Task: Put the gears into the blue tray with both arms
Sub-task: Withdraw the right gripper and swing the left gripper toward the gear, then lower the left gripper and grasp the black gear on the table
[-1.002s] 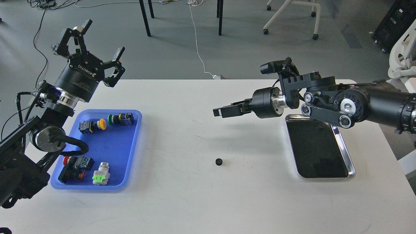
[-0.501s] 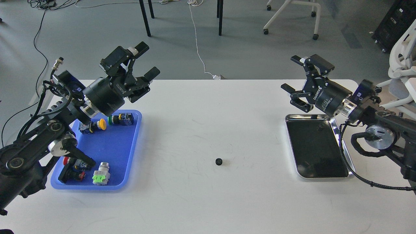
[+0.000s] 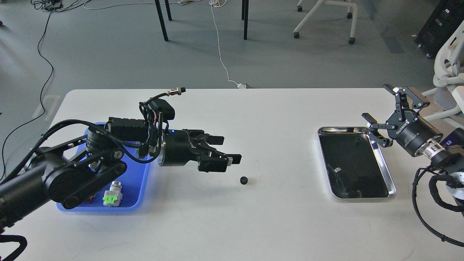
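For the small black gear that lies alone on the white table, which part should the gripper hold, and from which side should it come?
Probably the toothed outer rim, from straight above. The gear looks to lie flat on the table, centre hole up, so only its low edge offers two opposite faces. The left gripper is open beside it and points sideways, so it would likely need to tilt down first, one finger on each side.

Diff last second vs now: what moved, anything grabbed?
Left hand swung from above the blue tray down and rightward, now open beside the gear on the table. Right hand pulled back right from mid-table, open by the steel tray. Nothing grabbed or released. Both gears, including the one in the steel tray, and both trays unmoved.
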